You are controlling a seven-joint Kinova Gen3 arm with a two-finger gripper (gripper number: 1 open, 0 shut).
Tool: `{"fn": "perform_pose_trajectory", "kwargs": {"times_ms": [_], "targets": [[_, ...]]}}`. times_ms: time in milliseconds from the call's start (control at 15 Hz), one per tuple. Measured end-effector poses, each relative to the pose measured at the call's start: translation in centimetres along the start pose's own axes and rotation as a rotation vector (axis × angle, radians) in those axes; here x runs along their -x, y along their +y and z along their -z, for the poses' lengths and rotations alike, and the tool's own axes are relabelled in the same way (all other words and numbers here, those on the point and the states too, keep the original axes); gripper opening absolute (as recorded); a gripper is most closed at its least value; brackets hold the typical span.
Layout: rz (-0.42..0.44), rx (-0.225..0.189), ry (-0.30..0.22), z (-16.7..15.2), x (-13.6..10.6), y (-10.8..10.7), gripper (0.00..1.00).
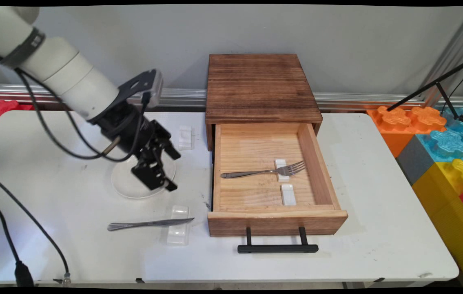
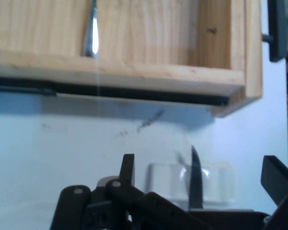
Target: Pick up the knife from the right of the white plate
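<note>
A robot lab: a white robot arm (image 1: pixel 64 73) trailing black cables over a white table (image 1: pixel 378 228), and big plastic building blocks (image 1: pixel 439 139) stacked at the frame's right.

Bare tabletop (image 1: pixel 378 183) spreads right of the open drawer (image 1: pixel 272 175) and along the frame's bottom edge. At centre, the drawer and its black handle (image 1: pixel 278 248) jut forward. Left of it, a plate (image 1: pixel 127 183), a knife (image 1: pixel 149 223) on a clear rest (image 1: pixel 178 230), and a white rest (image 1: pixel 185 136) crowd the end effector (image 1: pixel 166 169).
</note>
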State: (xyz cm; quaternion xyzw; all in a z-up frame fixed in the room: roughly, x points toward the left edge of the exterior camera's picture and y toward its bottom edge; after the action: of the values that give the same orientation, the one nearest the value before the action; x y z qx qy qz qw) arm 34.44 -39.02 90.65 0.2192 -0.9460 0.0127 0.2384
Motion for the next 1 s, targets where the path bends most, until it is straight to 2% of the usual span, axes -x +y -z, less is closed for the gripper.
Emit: {"fn": "perform_pose_trajectory", "kwargs": {"times_ms": [600, 1000], "targets": [[-0.007, 0.027, -0.105, -2.7, 4.6, 2.2, 1.0], [-0.015, 0.023, -0.162, -4.9, 6.5, 2.5, 1.0]]}}
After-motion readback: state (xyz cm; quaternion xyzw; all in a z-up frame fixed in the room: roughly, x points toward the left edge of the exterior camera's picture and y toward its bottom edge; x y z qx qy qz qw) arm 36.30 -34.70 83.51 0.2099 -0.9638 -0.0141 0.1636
